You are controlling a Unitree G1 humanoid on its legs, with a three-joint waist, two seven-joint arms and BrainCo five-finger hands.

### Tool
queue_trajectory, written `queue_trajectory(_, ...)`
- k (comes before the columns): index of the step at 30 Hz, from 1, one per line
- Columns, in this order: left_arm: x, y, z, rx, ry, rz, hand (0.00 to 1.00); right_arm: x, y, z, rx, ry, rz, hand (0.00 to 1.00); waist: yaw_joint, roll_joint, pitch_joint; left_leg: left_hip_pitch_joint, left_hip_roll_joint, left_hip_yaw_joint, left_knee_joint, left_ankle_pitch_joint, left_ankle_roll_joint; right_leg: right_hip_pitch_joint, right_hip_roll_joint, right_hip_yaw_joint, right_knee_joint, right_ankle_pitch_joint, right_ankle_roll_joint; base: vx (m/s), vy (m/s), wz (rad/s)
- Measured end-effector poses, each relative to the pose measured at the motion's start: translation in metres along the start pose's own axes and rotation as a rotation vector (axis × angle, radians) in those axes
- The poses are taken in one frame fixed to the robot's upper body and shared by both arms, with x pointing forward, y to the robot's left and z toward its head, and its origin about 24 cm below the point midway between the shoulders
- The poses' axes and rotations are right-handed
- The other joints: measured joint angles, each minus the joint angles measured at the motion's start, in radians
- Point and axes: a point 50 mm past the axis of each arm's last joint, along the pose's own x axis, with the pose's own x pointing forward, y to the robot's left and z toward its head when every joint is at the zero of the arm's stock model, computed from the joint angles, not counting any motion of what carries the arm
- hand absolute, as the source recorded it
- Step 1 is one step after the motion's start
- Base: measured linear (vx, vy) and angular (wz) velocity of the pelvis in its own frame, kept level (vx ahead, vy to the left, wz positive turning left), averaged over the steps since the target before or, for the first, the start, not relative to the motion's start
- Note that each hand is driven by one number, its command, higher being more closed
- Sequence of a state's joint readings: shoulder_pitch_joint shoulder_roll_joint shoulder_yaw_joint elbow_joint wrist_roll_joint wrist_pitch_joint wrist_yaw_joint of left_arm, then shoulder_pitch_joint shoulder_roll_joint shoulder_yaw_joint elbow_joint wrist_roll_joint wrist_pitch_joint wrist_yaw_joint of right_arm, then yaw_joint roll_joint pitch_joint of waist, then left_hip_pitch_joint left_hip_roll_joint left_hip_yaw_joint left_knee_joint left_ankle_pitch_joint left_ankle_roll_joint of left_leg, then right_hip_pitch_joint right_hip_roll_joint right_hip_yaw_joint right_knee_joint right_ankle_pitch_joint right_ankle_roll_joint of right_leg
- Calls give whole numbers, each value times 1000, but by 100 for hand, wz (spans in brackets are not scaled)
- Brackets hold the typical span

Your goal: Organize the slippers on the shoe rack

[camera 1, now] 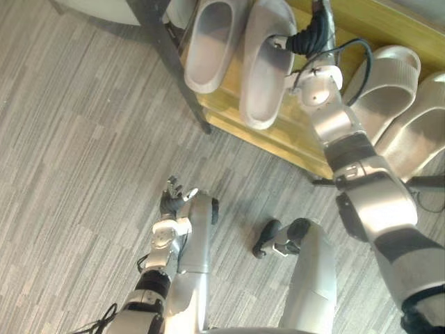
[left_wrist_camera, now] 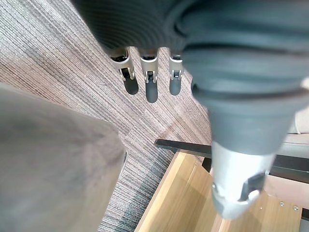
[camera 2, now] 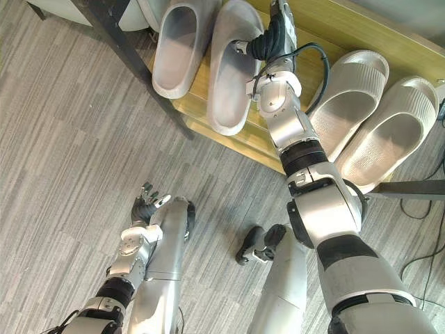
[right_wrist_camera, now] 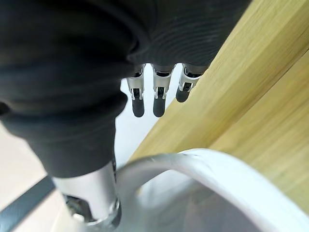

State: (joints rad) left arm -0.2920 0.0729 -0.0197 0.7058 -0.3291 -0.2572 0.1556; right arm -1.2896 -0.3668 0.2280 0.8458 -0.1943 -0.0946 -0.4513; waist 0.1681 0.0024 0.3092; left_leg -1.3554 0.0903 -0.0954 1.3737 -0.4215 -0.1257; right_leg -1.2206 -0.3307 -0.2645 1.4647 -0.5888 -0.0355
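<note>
The left hand [camera 2: 144,203] is hanging low over the floor [camera 2: 62,139], fingers relaxed, holding nothing. Farther, on the shoe rack [camera 2: 368,24], a grey slipper [camera 2: 229,76] is lying over the front edge. The right hand [camera 2: 272,31] is reaching just beside it, fingers straight, gripping nothing.

Two grey slippers [camera 2: 177,49], two beige ribbed slippers [camera 2: 351,97], perhaps more hidden; one shoe rack [camera 2: 348,24].
</note>
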Motion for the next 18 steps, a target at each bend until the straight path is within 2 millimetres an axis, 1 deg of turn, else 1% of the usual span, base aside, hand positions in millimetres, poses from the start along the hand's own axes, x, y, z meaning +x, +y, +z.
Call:
queue_trajectory(4,0,1,-2,-6,11,5,0,0,-1,-3,2,21,8,0,0,0,0,10,1,4,-11,8,-3,3,0,2,-3,3,-6,0,0,0)
queue_trajectory(10,0,3,-3,-3,15,8,0,-3,2,-22,-15,109,49,0,-2,0,0,14,6,4,-22,14,-8,3,3,0,-10,6,-10,-1,-8,-1)
queue_trajectory(14,0,4,-4,-11,19,14,0,-4,4,-22,-14,109,59,0,-3,0,0,18,11,6,-32,17,-9,6,7,-3,-22,10,-15,15,-7,-2)
queue_trajectory(16,0,7,-5,-10,26,21,0,-6,6,-21,20,113,58,0,-5,-1,1,25,19,8,-34,17,-9,18,11,-8,-29,10,-15,30,-12,-3)
queue_trajectory(18,-1,9,-7,-6,38,27,0,-12,9,-18,83,96,51,0,-8,-2,1,40,22,8,-44,17,-9,34,16,-10,-41,10,-14,35,-20,-1)
